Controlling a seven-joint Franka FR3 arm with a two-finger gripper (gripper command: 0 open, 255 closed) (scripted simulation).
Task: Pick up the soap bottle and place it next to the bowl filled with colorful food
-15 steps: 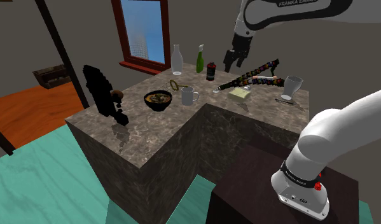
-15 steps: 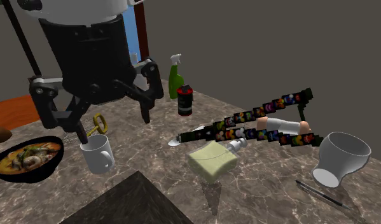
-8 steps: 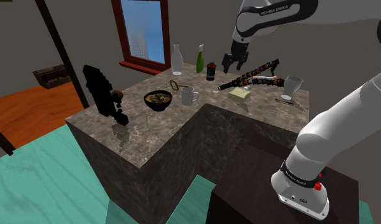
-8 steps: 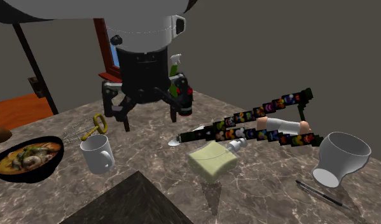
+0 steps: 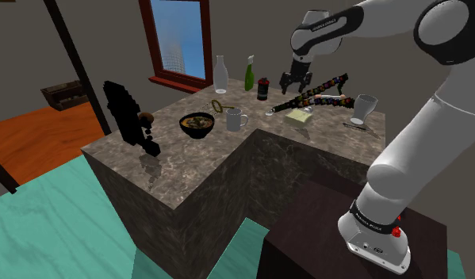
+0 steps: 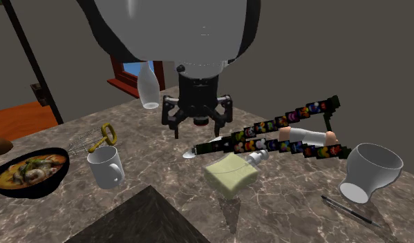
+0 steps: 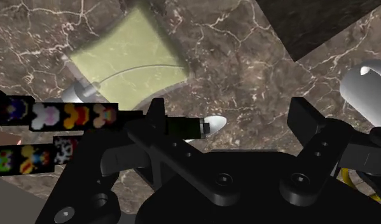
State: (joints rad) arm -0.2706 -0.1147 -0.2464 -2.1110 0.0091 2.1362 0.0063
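Hovering over the surface (image 6: 153,162) with its fingers spread and nothing between them, the gripper (image 6: 196,128) is not yet on the target. The soap bottle (image 6: 229,174) is pale yellow-green and lies flat. In the second exterior view it sits at five o'clock from the gripper, well apart from the bowl (image 6: 29,174), which is far out at the bottle's nine o'clock.

Risks, as judged:
1. The bottle lies low and broad. A descent carried too deep would drive the fingertips into the surface. One too shallow would likely let the flat body slip out.
2. Its pump neck rests against, or just beside, a long patterned strip (image 6: 281,131) at the bottle's one o'clock. A grasp near the neck could catch the strip and drag it along.

Obstructions:
- A white mug (image 6: 106,166) stands between the bottle and the bowl, on the carry line. A low pass would strike it.
- A yellow-handled whisk (image 6: 105,131) lies at the mug's twelve o'clock.
- A white cup (image 6: 368,172) sits at the bottle's three o'clock and a pen (image 6: 343,208) at its four o'clock. Both are away from the route.
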